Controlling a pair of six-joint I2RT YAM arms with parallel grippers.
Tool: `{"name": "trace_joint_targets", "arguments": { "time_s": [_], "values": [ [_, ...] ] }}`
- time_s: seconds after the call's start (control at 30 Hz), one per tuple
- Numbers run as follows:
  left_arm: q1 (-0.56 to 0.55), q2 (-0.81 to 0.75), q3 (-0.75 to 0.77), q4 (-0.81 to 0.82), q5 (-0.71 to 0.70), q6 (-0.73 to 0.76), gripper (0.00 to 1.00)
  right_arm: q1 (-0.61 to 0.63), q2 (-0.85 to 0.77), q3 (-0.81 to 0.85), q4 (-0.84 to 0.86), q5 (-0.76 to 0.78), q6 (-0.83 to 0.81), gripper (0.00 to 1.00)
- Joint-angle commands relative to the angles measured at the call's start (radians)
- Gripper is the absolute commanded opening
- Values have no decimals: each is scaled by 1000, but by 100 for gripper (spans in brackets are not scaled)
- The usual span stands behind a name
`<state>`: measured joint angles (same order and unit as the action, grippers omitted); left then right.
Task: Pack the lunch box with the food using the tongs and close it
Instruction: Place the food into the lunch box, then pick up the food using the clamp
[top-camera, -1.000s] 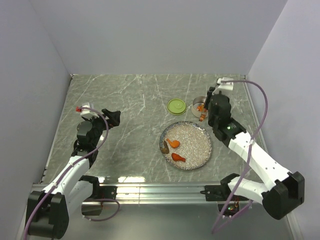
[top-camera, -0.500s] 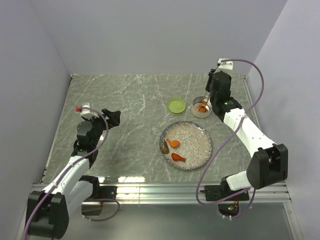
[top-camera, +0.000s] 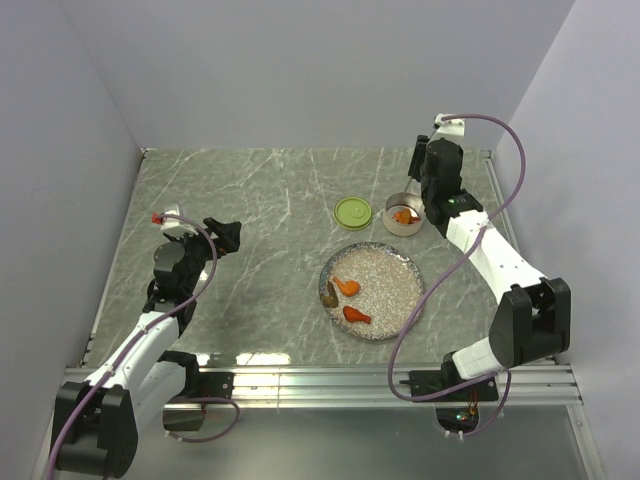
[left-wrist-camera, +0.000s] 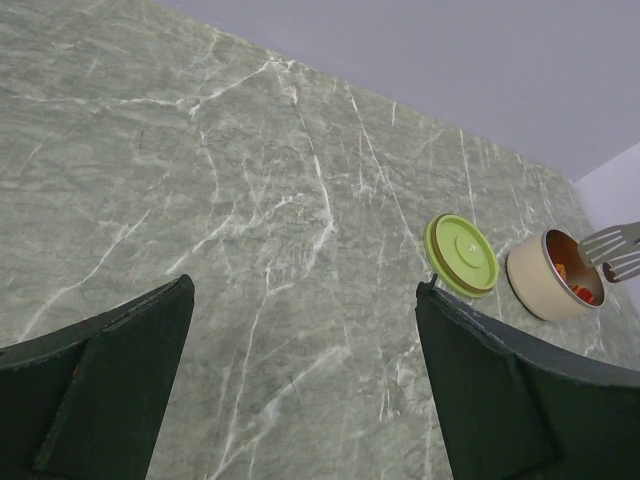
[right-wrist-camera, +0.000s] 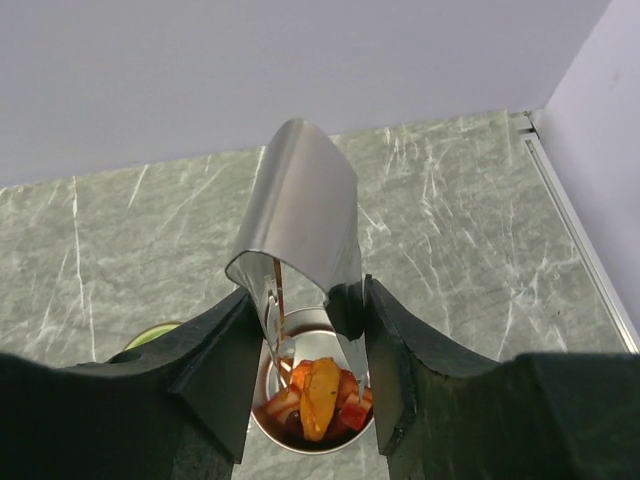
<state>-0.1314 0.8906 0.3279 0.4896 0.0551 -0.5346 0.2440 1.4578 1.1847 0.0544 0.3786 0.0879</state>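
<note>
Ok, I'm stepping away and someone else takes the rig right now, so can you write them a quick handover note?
Left gripper: jaws open, empty, above the left of the table.
Right gripper: part open, holding the tongs, whose tips are over the lunch box at the far right.
Done: several food pieces lie in the lunch box.
Left: three pieces on the speckled plate, one orange, one brown and one red, go into the box. Then the green lid, lying on the table just left of the box, goes on.
</note>
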Motion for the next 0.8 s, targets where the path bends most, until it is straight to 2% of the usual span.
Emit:
{"name": "trace_joint_targets", "arguments": {
  "time_s": [0.0, 0.2, 0.4, 0.6, 0.77],
  "values": [
    [4, -18, 28, 41, 6, 16, 99, -8, -19, 46, 62, -9, -13, 50],
    [4, -21, 30, 35, 6, 15, 99, 0, -112, -40, 88, -32, -5, 46],
    [3, -24, 31, 27, 8, 16, 99, 72, -307, -170, 105, -4, -2, 45],
    [1, -36, 33, 7, 2, 13, 99, 314, -534, -396, 101, 91, 7, 45],
    [-2, -55, 31, -8, -1, 13, 99, 520, -681, -496, 32, 112, 26, 45]
  ]
}}
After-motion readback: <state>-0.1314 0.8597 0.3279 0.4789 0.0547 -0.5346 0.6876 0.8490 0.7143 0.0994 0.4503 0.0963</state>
